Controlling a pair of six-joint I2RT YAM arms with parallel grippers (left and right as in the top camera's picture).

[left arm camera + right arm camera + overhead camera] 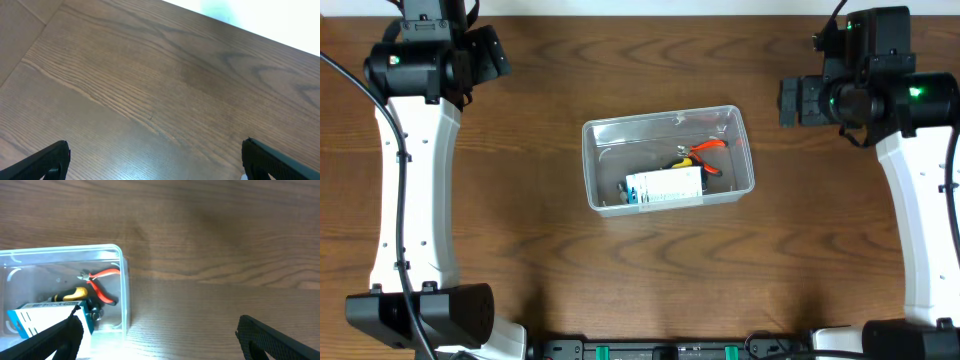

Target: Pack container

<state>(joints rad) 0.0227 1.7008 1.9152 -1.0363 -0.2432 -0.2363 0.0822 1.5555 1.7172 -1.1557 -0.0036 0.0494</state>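
Seemingly packing's ~done — container (630,140) sits mid-table w/ box (665,187) + pliers (705,150) inside. Left gripper (155,150) at 10 o'clock, right gripper (159,325) at 2 — both spread apart, empty. Next prob. just park arms.

The table (520,200) is dark brown wood with strong grain, smooth and mostly matt with just a soft sheen. The container (650,118) is clear glossy plastic that throws little white glints off its rim and corners. The white-and-blue box (665,186) looks like matt cardboard, the pliers (708,148) have shiny orange plastic-ish grips with bare metal at the nose, and the arms (415,190) are smooth white plastic shells with matt black housings
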